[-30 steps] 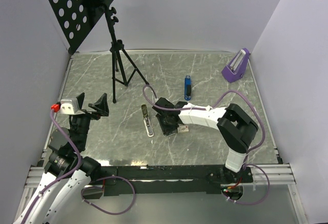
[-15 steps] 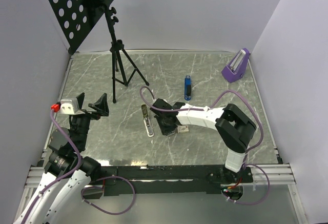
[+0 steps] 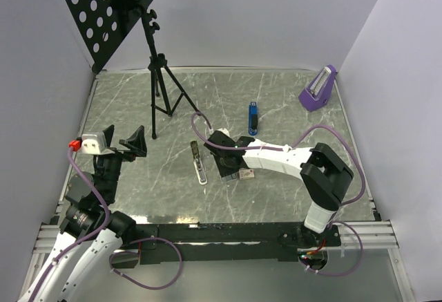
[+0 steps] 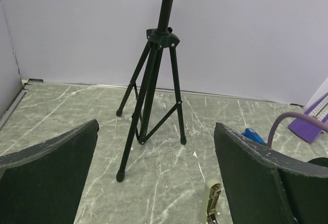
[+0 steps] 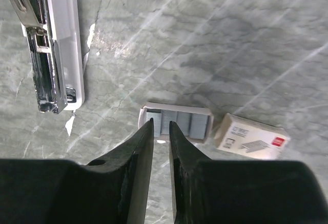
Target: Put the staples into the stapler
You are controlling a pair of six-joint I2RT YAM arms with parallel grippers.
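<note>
We see the table [image 3: 322, 137] walled at left, back and right. Bare marble surrounds the middle, while a tripod stand [image 3: 162, 88], a blue object [image 3: 253, 117] and a purple object [image 3: 318, 89] keep well apart towards the back. The left gripper [image 4: 156, 126] hangs spread wide and empty near the left edge. The right gripper [image 5: 160, 125] points down at mid-table, with its fingers a narrow slit apart at the near rim of the staple tray [image 5: 184, 123]. We cannot tell whether they pinch anything. The tray is pale and holds grey strips. The staple box [image 5: 252, 137], pale with red print, lies just beside it. The stapler [image 5: 51, 44], white and chrome, lies open near the tray's other side.
</note>
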